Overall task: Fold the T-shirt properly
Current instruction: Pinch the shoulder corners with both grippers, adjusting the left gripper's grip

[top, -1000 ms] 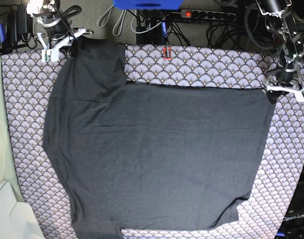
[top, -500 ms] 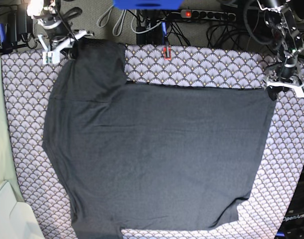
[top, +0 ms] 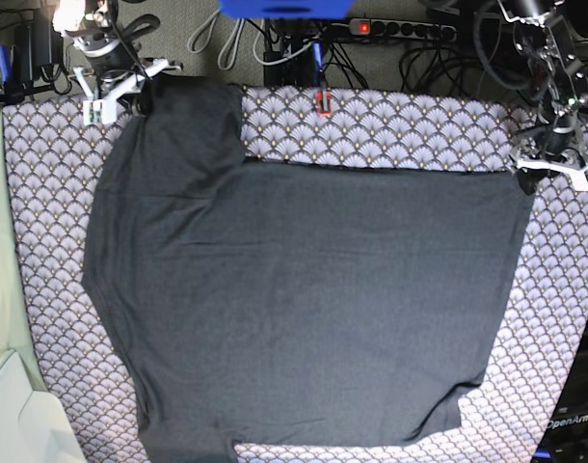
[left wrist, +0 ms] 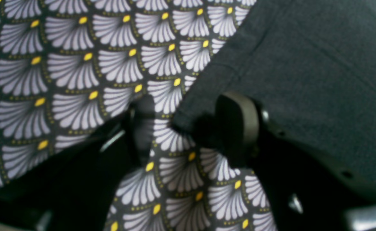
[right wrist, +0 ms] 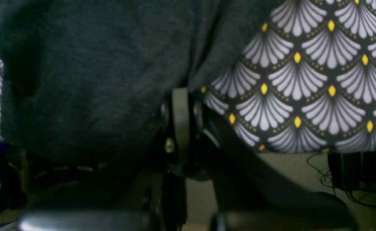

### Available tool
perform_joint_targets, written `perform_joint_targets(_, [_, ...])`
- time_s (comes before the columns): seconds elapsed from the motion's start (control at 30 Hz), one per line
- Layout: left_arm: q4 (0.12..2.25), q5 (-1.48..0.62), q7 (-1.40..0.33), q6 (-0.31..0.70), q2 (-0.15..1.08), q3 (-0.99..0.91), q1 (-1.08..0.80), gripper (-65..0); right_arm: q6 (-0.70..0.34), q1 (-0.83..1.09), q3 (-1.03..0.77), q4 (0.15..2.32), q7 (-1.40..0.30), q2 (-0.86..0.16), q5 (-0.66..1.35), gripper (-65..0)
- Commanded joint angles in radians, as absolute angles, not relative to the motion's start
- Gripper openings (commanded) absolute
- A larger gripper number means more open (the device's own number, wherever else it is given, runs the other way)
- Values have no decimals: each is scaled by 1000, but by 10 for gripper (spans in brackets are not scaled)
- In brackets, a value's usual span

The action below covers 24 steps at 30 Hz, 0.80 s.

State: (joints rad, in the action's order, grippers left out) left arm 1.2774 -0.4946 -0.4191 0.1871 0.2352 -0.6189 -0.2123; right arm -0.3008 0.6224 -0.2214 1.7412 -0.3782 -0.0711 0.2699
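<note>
The shirt (top: 304, 299) lies flat on the cloth (top: 390, 130), ready for folding. Each gripper, left (left wrist: 188, 128) and right (top: 116, 87), sits at a far corner; left is apart, right I cannot tell.

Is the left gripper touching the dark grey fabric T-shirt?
Touching. The left wrist view shows the T-shirt corner lying against one finger of the left gripper.

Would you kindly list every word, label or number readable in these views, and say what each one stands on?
"OpenArm": white lettering on the dark robot base at the lower right edge of the base view.
No other text is readable: the T-shirt shows no lettering, and neither wrist view shows any.
</note>
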Motion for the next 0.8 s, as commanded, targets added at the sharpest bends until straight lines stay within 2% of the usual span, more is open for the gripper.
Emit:
perform_joint_targets(0.0, [1273,-489,-498,182,234,-602,-213,-314,-308,633,-223,1750,-387,-73,272,-650])
perform_joint_targets(0.17, [1274,-489,-492,182,236,-552,-211,-314,-308,633,-223,1753,-387,-73,272,-650])
perform_joint_targets(0.23, [1274,-489,-492,182,234,-553,-209,-343,-308,633,-223,1753,-387,-73,272,-650])
perform_joint_targets(0.3, [1274,-492,-492,182,234,-552,-205,-426,-308,633,-223,1755,-387,-73,272,-650])
perform_joint_targets(0.43, [1264,-489,-496,182,236,-556,-196,-650,-308,633,-225,1756,-387,-73,272,-650])
perform_joint_targets(0.53, [1271,-489,-496,180,236,-556,-196,-632,-308,633,-223,1758,-387,-74,272,-650])
perform_joint_targets(0.77, [1328,-489,-498,173,236,-558,-202,-646,-308,611,-229,1836,-386,-79,272,-650])
